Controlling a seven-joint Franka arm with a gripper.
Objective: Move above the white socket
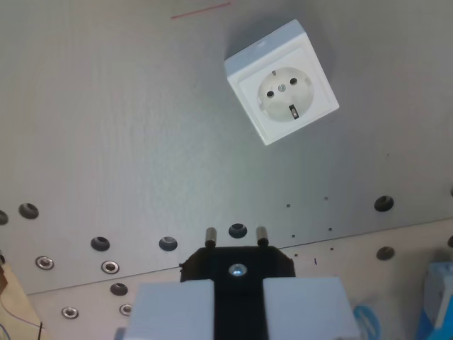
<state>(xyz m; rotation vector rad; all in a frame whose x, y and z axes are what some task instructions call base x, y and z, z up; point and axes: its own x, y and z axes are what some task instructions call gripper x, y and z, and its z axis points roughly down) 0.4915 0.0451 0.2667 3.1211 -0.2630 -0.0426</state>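
The white socket [282, 81] lies on the grey plate [106, 127] in the upper right of the wrist view, rotated at an angle. Its round recess with two holes faces the camera. My gripper [238, 287] is at the bottom centre, shut on a black plug [237, 268]. The plug's two metal pins [210, 234] point toward the plate. The plug sits below and to the left of the socket in this view, well apart from it. Light grey fingers [173, 312] flank the plug on both sides.
The plate has a row of round holes [100, 244] and bolts near its front edge. A thin red line [200, 10] marks the top. A blue object [439, 297] is at the bottom right, and a wooden piece [10, 304] at the bottom left.
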